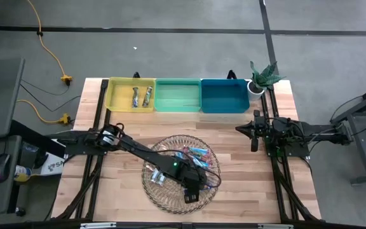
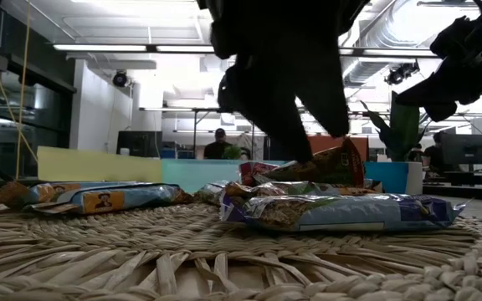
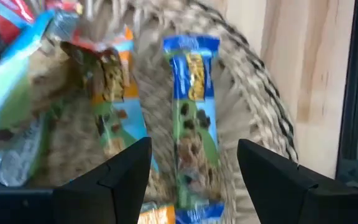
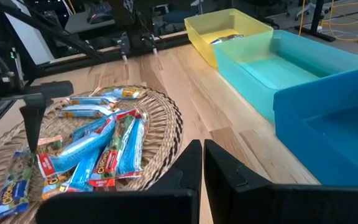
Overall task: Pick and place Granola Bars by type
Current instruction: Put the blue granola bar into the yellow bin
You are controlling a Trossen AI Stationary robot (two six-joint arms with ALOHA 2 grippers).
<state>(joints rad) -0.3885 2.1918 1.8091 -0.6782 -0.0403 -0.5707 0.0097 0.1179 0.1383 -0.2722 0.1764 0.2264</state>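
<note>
The Granola Bars (image 4: pixel 98 149) lie heaped in the wicker tray (image 1: pixel 150 189) near the table's front edge, where we keep them within reach of both arms; two brown-silver bars (image 1: pixel 140 97) already rest in the yellow bin (image 1: pixel 116 86) at the back edge. We hold the left gripper (image 3: pixel 194 177) open over one blue-and-green bar (image 3: pixel 193 124), nothing grasped, jaws straddling it for pickup. The right gripper (image 4: pixel 202 163) waits shut and empty near the right edge.

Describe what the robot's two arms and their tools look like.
Both arms are dark, jointed and slim. The left arm shows a small green light near its wrist; the left tool ends in two flat, angular black fingers. The right tool has matching black fingers, with cabling along the right arm.
</note>
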